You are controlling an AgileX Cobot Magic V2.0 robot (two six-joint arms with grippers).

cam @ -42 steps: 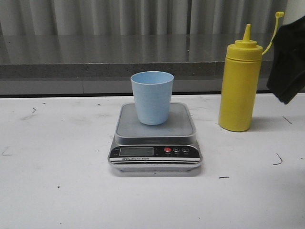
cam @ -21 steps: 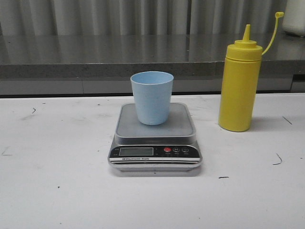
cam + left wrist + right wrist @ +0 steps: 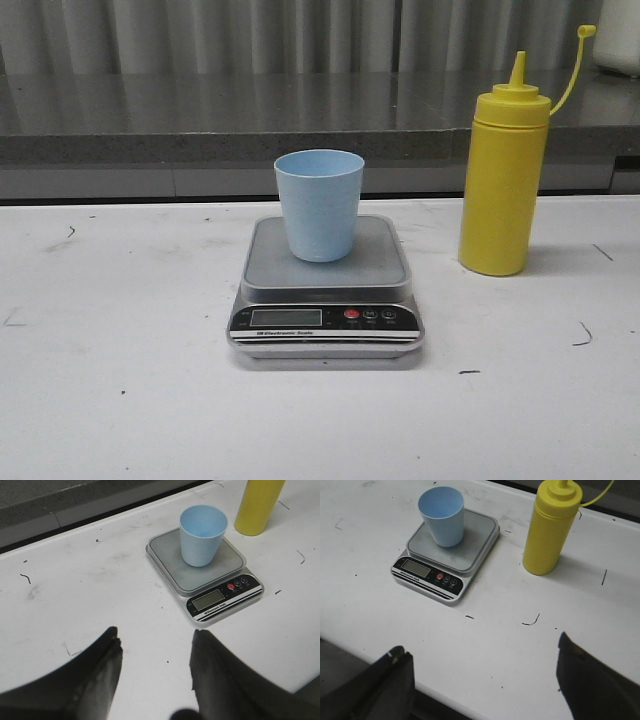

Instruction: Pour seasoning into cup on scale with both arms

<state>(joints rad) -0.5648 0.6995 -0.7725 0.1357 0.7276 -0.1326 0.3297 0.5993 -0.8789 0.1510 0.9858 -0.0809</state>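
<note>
The pale blue cup (image 3: 319, 204) stands upright on the grey platform of the silver scale (image 3: 325, 320) at the table's middle. To its right stands the yellow seasoning bottle (image 3: 503, 182), upright, its cap hanging on a tether. Neither arm shows in the front view. In the left wrist view the left gripper (image 3: 155, 640) is open over bare table, well short of the scale (image 3: 222, 599) and cup (image 3: 202, 535). In the right wrist view the right gripper (image 3: 480, 650) is wide open near the table's front edge, apart from the seasoning bottle (image 3: 549, 532) and the scale (image 3: 427, 570).
A grey counter ledge (image 3: 200, 130) runs along the back of the white table (image 3: 120, 400). Small dark scuff marks dot the tabletop (image 3: 530, 622). A white object (image 3: 618, 40) sits at the far right on the ledge.
A black arm part at the right edge of the front view one second ago has withdrawn out of the frame. The cup, scale and bottle have not moved.
</note>
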